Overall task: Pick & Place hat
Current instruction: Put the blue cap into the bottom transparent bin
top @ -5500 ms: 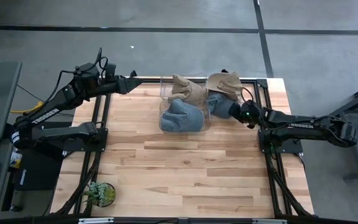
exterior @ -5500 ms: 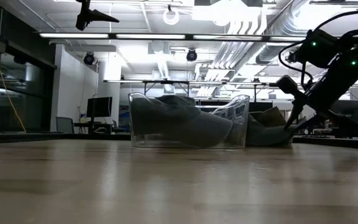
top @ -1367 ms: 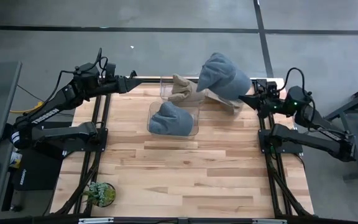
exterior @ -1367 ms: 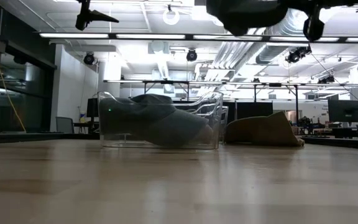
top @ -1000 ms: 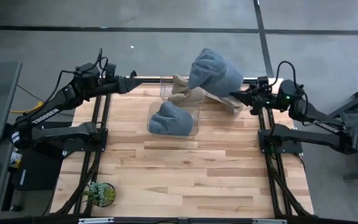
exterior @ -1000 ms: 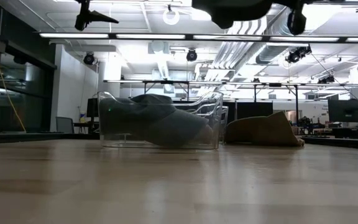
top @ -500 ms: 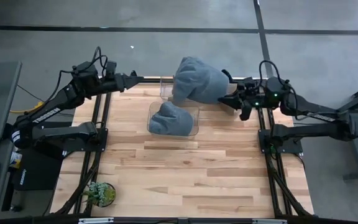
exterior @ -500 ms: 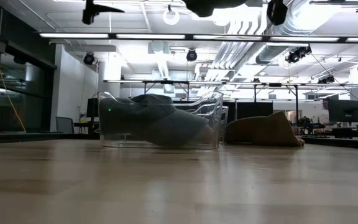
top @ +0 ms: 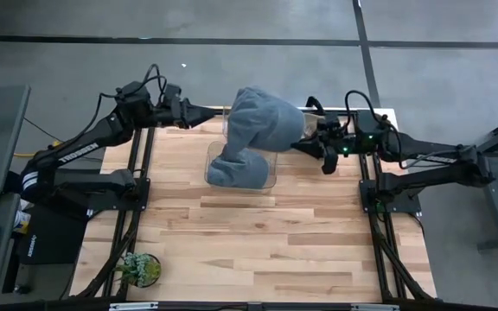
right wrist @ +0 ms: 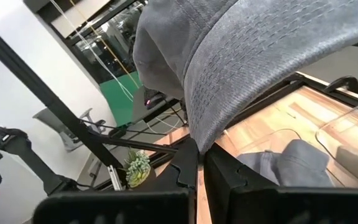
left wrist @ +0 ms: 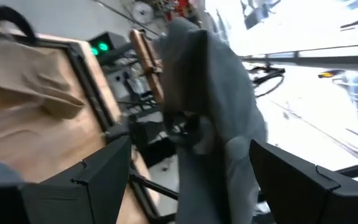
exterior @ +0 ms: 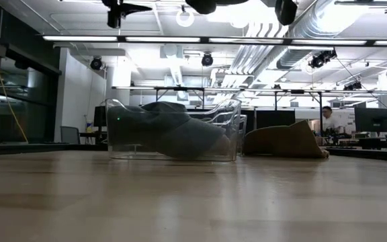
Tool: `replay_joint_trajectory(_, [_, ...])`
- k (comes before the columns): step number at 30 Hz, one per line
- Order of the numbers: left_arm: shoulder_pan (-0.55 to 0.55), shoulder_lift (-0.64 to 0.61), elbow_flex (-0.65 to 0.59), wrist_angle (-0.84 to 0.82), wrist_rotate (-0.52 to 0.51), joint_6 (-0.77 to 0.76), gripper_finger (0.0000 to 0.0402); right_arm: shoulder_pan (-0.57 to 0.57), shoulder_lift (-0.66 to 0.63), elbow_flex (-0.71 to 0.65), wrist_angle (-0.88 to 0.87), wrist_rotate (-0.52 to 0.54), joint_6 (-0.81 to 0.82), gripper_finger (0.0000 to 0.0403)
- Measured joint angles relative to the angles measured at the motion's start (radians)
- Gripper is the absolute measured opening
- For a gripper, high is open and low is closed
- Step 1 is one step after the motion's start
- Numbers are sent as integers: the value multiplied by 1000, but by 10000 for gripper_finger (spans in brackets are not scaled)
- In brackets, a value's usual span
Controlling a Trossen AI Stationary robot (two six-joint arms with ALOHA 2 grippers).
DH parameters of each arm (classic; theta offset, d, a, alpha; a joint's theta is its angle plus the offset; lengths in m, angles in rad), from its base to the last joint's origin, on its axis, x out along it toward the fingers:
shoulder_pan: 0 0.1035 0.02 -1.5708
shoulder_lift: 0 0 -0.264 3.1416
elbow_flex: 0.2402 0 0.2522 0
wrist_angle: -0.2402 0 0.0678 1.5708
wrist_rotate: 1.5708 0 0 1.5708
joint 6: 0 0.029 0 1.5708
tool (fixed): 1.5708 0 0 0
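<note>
Your right gripper [top: 315, 138] is clamped on the brim of a grey hat [top: 262, 121] and holds it raised above the desk [top: 258, 233], over the far edge of the clear plastic bin [top: 271, 177]. In the right wrist view the fingers [right wrist: 188, 163] are pressed together on the hat's edge, and the fabric hangs away from them toward the bin. The crown lies on the side of the gripper facing the left arm, and the lowest fold droops down toward the bin's opening.

One blue-grey hat [top: 236, 170] already lies inside the bin. A tan hat [exterior: 284, 141] rests on the desk just beside the bin, outside it.

Judge the task as partly complete: the pick of this hat is done, the placement is not. You have yet to lower the hat into the bin and release it. The tan hat also remains outside.

Your left gripper [top: 217, 111] is moving in toward the raised hat near the far left corner of the bin, fingers apart, holding nothing.
</note>
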Motion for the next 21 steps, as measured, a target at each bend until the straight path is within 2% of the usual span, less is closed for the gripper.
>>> replay_joint_trajectory(7, [0, 71, 0, 146, 72, -94, 303, 10, 0, 0, 2, 5, -1, 2])
replay_joint_trajectory(13, [0, 116, 0, 196, 121, -147, 303, 10, -1, 0, 2, 5, -1, 2])
replay_joint_trajectory(18, [0, 150, 0, 218, 124, -178, 303, 10, -1, 0, 5, 5, 0, 2])
replay_joint_trajectory(21, [-8, 178, 0, 300, 132, -204, 303, 10, -1, 0, 5, 5, 0, 2])
